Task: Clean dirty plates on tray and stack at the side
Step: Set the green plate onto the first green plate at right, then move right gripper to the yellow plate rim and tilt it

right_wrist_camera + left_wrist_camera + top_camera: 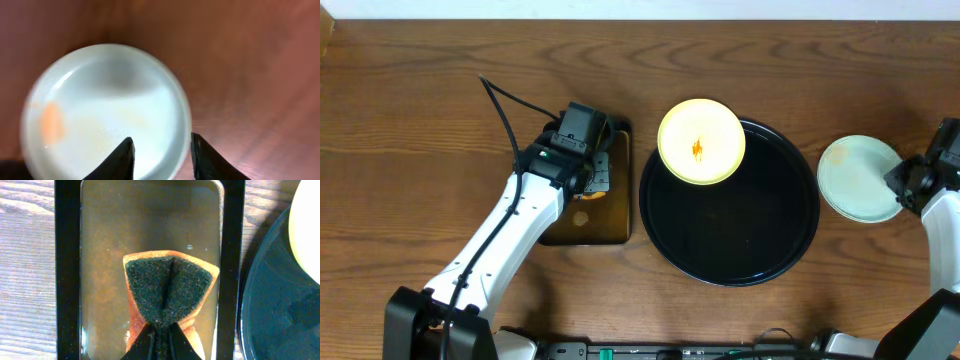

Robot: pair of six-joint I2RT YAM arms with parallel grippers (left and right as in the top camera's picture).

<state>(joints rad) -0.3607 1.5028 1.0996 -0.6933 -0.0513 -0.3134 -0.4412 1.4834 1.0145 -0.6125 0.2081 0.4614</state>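
Note:
A pale yellow plate (701, 141) with an orange smear lies on the upper left of the round black tray (760, 250). It also shows in the left wrist view (307, 225). A pale mint plate (855, 180) lies on the table right of the tray. It carries a faint orange smear in the right wrist view (105, 110). I cannot tell whether another plate lies under it. My right gripper (161, 145) is open, with its fingers well above the mint plate's rim. My left gripper (161, 327) is shut on a folded orange-and-green sponge (167, 287).
A smaller rectangular black tray (67, 270) with brownish liquid sits left of the round tray, under the sponge. The left arm reaches over it from the front left (500, 240). The right arm stands at the right edge (945, 220).

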